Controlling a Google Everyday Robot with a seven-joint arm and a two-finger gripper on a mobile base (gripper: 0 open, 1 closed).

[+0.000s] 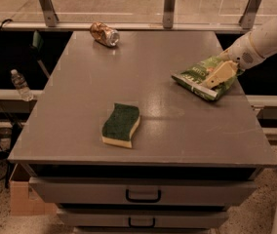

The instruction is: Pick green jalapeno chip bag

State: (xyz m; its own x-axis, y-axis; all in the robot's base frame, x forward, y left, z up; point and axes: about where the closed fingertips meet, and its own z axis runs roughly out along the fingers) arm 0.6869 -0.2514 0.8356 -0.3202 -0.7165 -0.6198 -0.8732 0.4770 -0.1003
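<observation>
The green jalapeno chip bag point(197, 77), crinkly green with white lettering, is at the right side of the grey table point(143, 130). My gripper point(218, 75) comes in from the right on a white arm and is closing on the bag's right end. One beige finger point(220, 73) lies across the top of the bag. The bag is bunched up around the finger and its right end is tilted up off the table top.
A green-topped yellow sponge point(121, 125) lies near the table's front middle. A crushed metallic can point(104, 34) lies at the back left. The table has drawers below its front edge. A plastic bottle point(20, 85) stands on the ledge to the left.
</observation>
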